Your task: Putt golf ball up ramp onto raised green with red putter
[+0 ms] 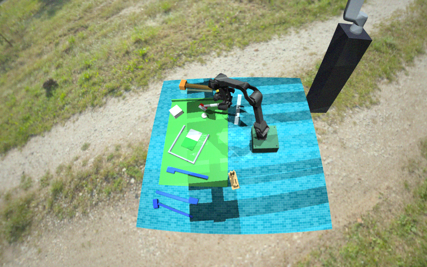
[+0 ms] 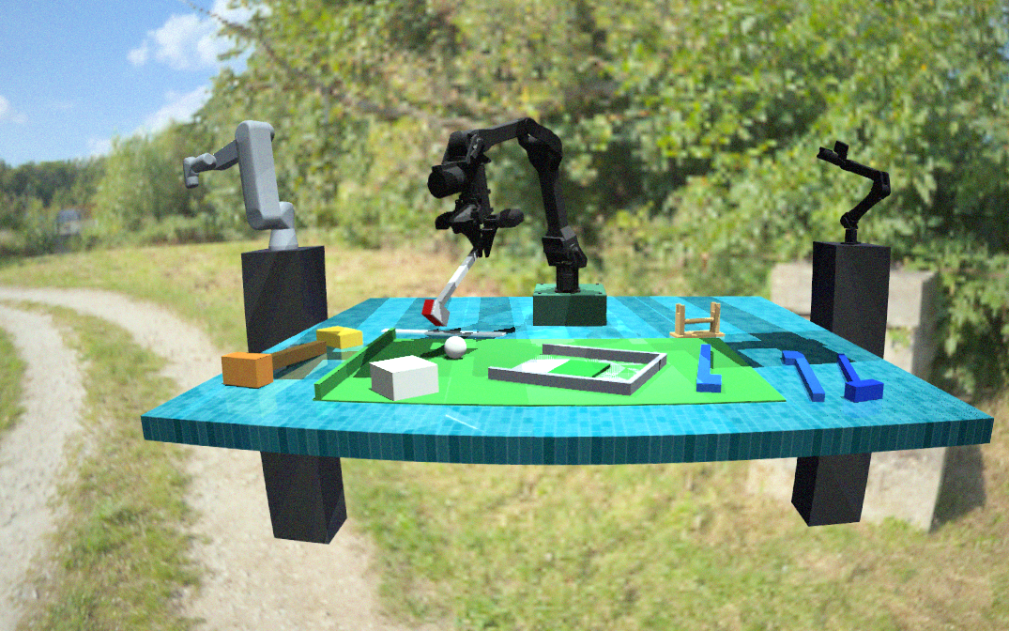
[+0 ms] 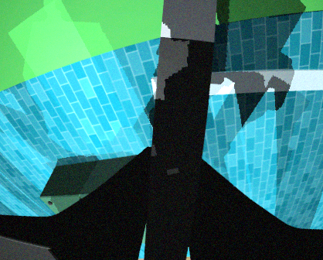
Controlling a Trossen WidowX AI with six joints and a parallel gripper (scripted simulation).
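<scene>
My gripper is shut on the dark handle of the red putter. The putter slants down, with its red head above the green mat, close to the golf ball. The white golf ball rests on the mat, a little below the head. The white ramp leads to the raised green, inside grey walls. The wrist view does not show the head or the ball.
A white block stands on the mat. A green wall edges it, with an orange mallet and yellow block beyond. A wooden rack and several blue tools are opposite. A white strip lies near the arm.
</scene>
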